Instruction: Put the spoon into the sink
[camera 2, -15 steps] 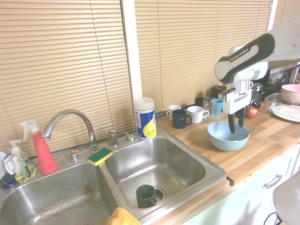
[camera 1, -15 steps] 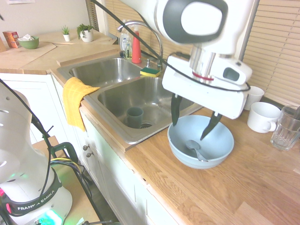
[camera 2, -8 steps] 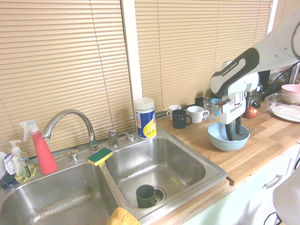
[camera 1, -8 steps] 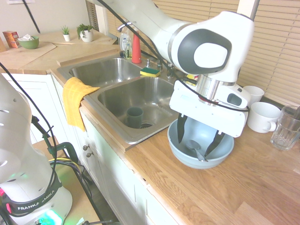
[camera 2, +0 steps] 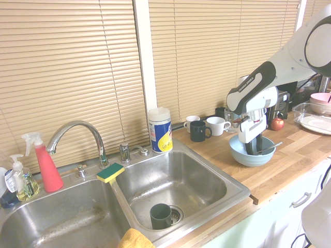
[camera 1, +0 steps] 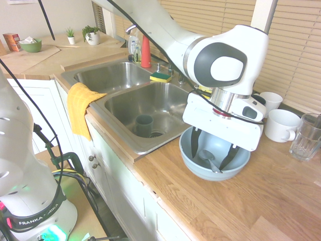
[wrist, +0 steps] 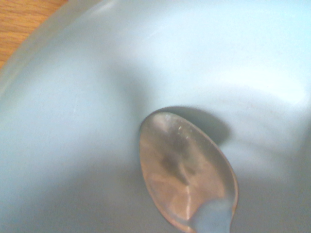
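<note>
Claw (camera 1: pixel 211 154) of the white arm hangs inside a light blue bowl (camera 1: pixel 193 163), its two dark fingers (camera 1: pixel 194 143) spread wide and pointing almost straight down, one on each side of the spoon (camera 1: pixel 207 158). Nothing is held. The dull grey spoon lies in the bottom of the bowl, scoop down in the middle and handle slanting up toward the rim; in the second exterior view the handle tip shows sticking out over the rim (camera 2: pixel 274 145). From the wrist view the oval scoop (wrist: pixel 187 172) fills the lower part of the picture against the pale blue wall (wrist: pixel 73 121), with a strip of wooden bench (wrist: pixel 24 19) beyond the rim. The bowl stands on the bench close to its front edge, just beside the right-hand end of the steel double sink (camera 1: pixel 131 147). A dark green cup (camera 1: pixel 144 125) stands by the drain in the nearer basin, and a yellow cloth (camera 1: pixel 80 108) drapes over the sink's front rim. A yellow-and-green sponge (camera 2: pixel 110 172) rests on the back rim near the faucet (camera 2: pixel 75 137). White mugs (camera 1: pixel 282 124) and a clear glass (camera 1: pixel 306 136) stand toward the bench's back edge.
</note>
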